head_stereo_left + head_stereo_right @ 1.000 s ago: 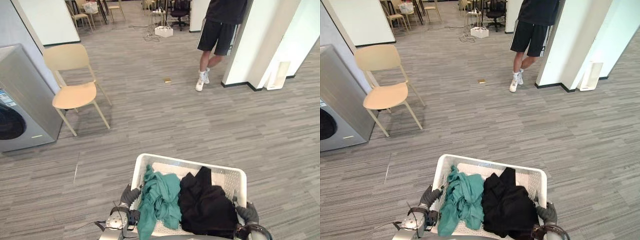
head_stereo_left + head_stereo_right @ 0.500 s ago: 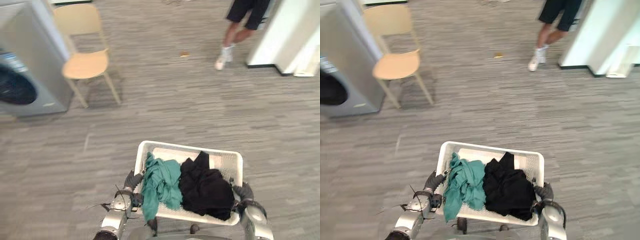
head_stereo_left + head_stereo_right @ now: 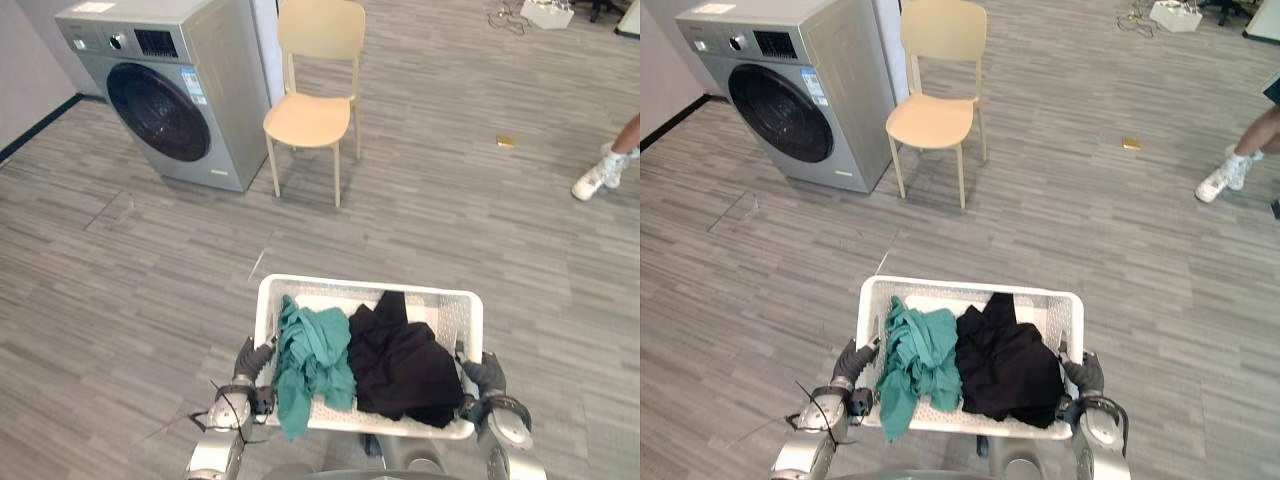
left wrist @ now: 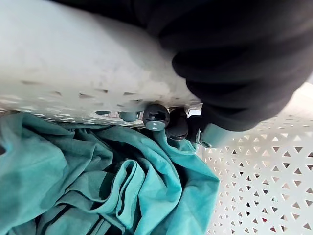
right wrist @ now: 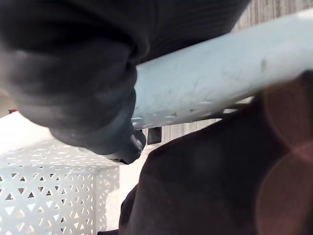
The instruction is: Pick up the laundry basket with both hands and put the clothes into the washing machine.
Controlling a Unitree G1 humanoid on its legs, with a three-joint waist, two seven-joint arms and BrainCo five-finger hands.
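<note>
A white perforated laundry basket (image 3: pixel 365 284) is held off the floor in front of me. Inside it, a teal garment (image 3: pixel 310 360) lies on the left and hangs over the near rim, and a black garment (image 3: pixel 400 365) lies on the right. My left hand (image 3: pixel 250 362) is curled over the basket's left rim (image 4: pixel 73 63), its fingertips (image 4: pixel 156 116) hooked inside by the teal cloth (image 4: pixel 98 181). My right hand (image 3: pixel 485 375) grips the right rim (image 5: pixel 205 88) next to the black cloth (image 5: pixel 210 186). The silver washing machine (image 3: pixel 170 90) stands at the far left, its round dark door (image 3: pixel 155 112) shut.
A beige chair (image 3: pixel 312 90) stands right beside the washing machine. A person's white shoe (image 3: pixel 600 175) shows at the right edge, and a small yellow object (image 3: pixel 505 141) lies on the floor near it. Open wood-pattern floor lies between the basket and the machine.
The camera has swung left, so the washing machine and chair now sit ahead at the upper left and the person is at the right edge. Both hands still hold the basket.
</note>
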